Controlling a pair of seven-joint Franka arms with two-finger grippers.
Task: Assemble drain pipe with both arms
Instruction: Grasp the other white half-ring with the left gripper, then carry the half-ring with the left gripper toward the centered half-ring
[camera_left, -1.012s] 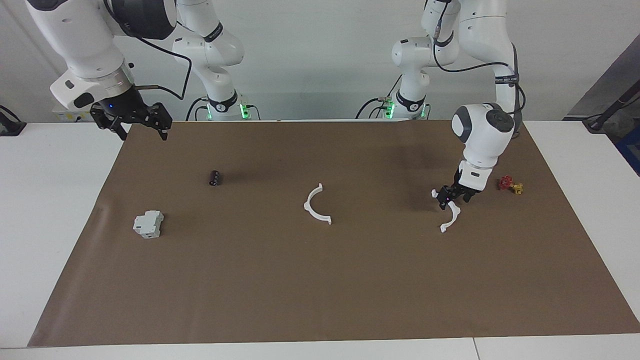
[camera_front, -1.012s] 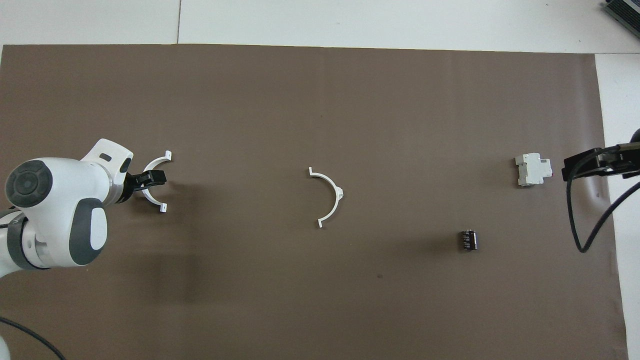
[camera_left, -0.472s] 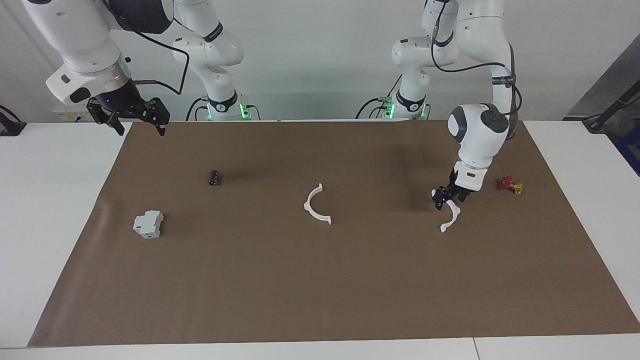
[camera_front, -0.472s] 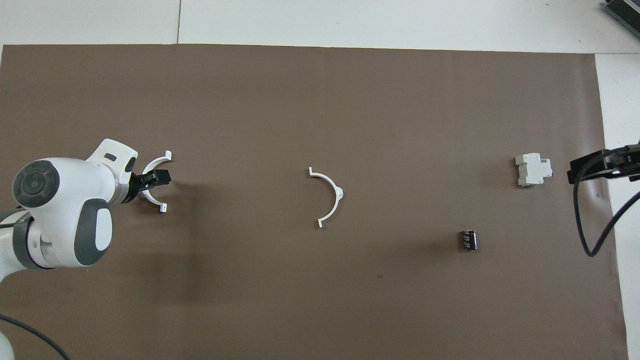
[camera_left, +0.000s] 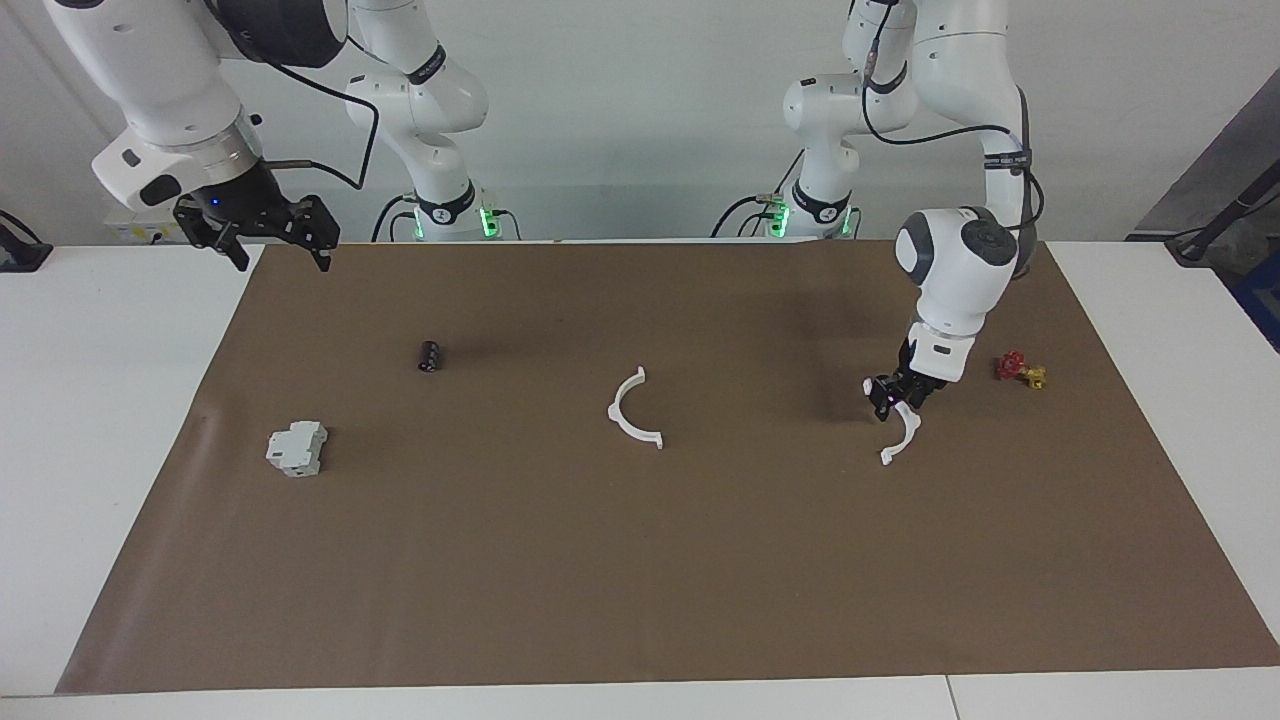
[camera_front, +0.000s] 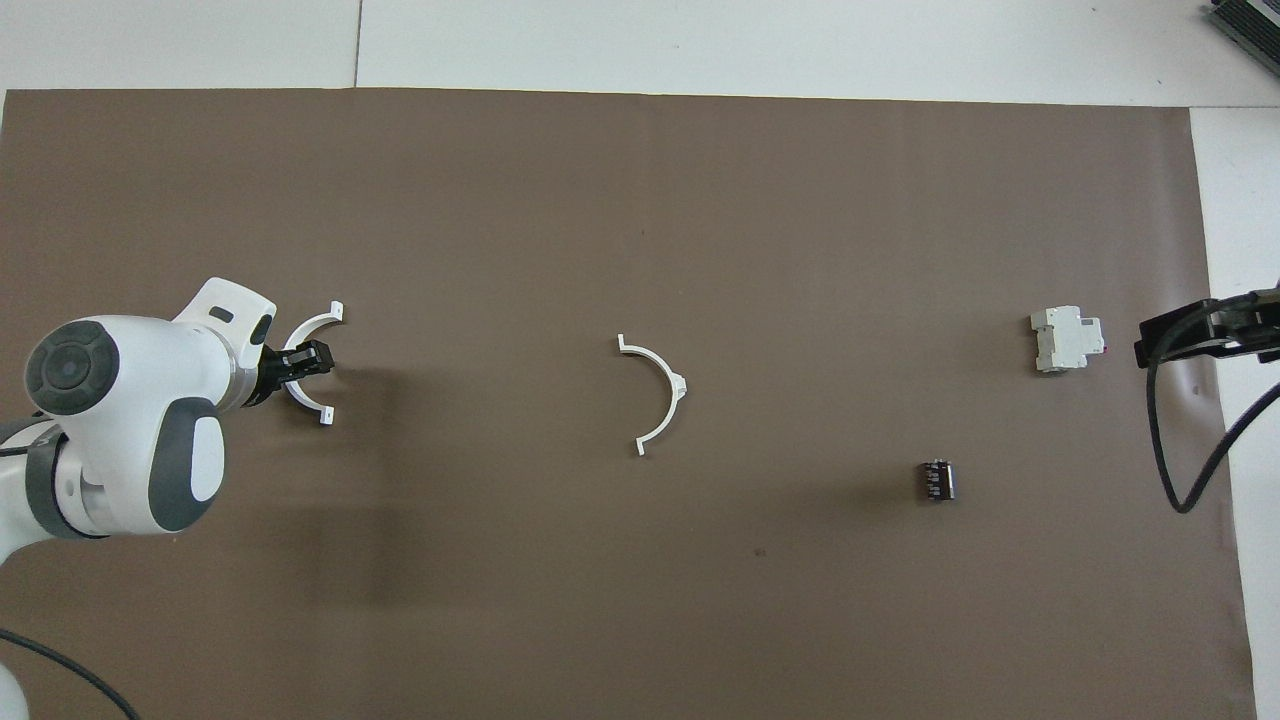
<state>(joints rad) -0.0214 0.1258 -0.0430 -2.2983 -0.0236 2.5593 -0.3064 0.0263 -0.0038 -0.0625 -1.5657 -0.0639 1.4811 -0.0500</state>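
Note:
The drain pipe lies as two separate white half-circle arcs on the brown mat. One arc (camera_left: 628, 415) lies at the mat's middle, also in the overhead view (camera_front: 665, 385). The other arc (camera_left: 905, 430) lies toward the left arm's end, also in the overhead view (camera_front: 318, 322). My left gripper (camera_left: 896, 396) is down at this arc's middle with its fingers starting to close on it (camera_front: 305, 360); the arc still rests on the mat. My right gripper (camera_left: 265, 236) is open and empty, raised over the mat's edge at the right arm's end (camera_front: 1190, 335).
A grey-white boxy block (camera_left: 296, 448) and a small black cylinder (camera_left: 429, 355) lie toward the right arm's end. A small red and yellow part (camera_left: 1020, 371) lies beside the left gripper, toward the mat's edge. The brown mat (camera_left: 640, 580) covers most of the table.
The left gripper's fingers have started to close on the arc, which has not moved. The right gripper rose a little and moved toward the table's end, then held still.

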